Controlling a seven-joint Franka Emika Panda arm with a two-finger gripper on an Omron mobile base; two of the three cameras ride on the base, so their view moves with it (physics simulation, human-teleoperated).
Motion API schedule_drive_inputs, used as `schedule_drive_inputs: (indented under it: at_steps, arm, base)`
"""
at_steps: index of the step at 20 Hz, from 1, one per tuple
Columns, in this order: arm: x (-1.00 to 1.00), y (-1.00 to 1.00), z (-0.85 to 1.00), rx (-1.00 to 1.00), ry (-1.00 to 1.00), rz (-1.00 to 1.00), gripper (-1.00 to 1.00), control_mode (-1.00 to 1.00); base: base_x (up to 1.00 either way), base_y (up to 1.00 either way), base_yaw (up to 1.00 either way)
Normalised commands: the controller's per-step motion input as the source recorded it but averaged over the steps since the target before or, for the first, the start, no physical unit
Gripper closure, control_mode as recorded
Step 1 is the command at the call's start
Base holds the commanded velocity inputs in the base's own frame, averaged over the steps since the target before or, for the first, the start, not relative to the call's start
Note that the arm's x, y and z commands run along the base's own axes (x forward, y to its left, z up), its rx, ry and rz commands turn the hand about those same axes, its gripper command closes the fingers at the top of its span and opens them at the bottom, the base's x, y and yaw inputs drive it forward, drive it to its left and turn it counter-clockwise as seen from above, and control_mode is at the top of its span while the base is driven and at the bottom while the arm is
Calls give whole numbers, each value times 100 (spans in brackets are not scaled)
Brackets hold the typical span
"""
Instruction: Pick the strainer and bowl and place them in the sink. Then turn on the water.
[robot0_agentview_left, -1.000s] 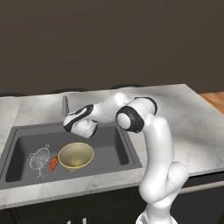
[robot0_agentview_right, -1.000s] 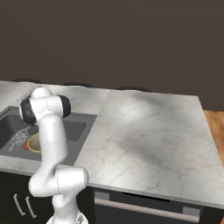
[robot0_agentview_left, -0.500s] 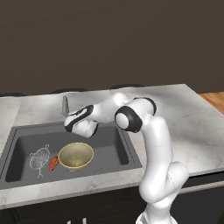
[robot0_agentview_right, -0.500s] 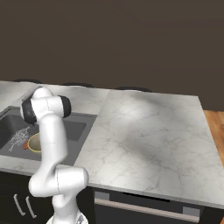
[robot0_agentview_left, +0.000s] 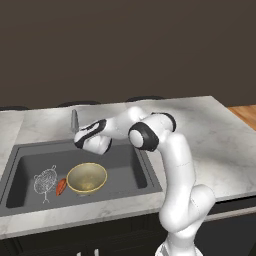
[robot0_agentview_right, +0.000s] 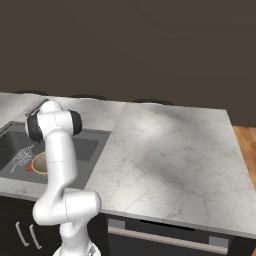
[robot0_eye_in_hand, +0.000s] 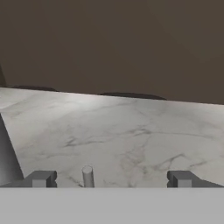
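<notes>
1. The strainer (robot0_agentview_left: 45, 179) is lying in the sink (robot0_agentview_left: 125, 172), at the lower left of the left base view, with its wire handle pointing toward the near rim. It is judged to be already placed as the task asks.
2. The bowl (robot0_agentview_left: 87, 178) is sitting upright just right of the strainer, left of centre in that view. A small orange-red object (robot0_agentview_left: 61, 186) is lying between the two and appears to be touching the bowl. In the right base view the strainer (robot0_agentview_right: 21, 157) and a sliver of the bowl (robot0_agentview_right: 39, 163) are seen at the left edge, partly hidden by the arm.
3. The gripper (robot0_agentview_left: 76, 141) is being held above the back of the sink, just below the faucet (robot0_agentview_left: 74, 120), at the left centre of the left base view. This placing is judged to suit the remaining step, turning on the water.
4. In the hand view the gripper (robot0_eye_in_hand: 111, 178) is being held spread wide, with nothing between the fingertips (robot0_eye_in_hand: 40, 178). A small grey post (robot0_eye_in_hand: 88, 176), probably the faucet handle, is standing between them at the bottom centre, apart from both.
5. The wide spread is judged to be leaving room for the handle to be straddled or pushed.
</notes>
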Motion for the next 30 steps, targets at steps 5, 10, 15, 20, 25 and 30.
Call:
schedule_drive_inputs:
  at_steps: [5,10,15,20,25,30]
  arm:
    - [13,0,-9,0,0,0,-100,-100]
    - [3,0,-7,0,1,0,-100,-100]
    - [0,1,-4,0,4,0,-100,-100]
    - [0,3,0,0,5,0,-100,-100]
    - [1,0,0,0,0,0,-100,-100]
    - [1,0,0,0,0,0,-100,-100]
  base:
    - [0,0,0]
    - [0,0,0]
    - [0,0,0]
    - [0,0,0]
    - [0,0,0]
    - [0,0,0]
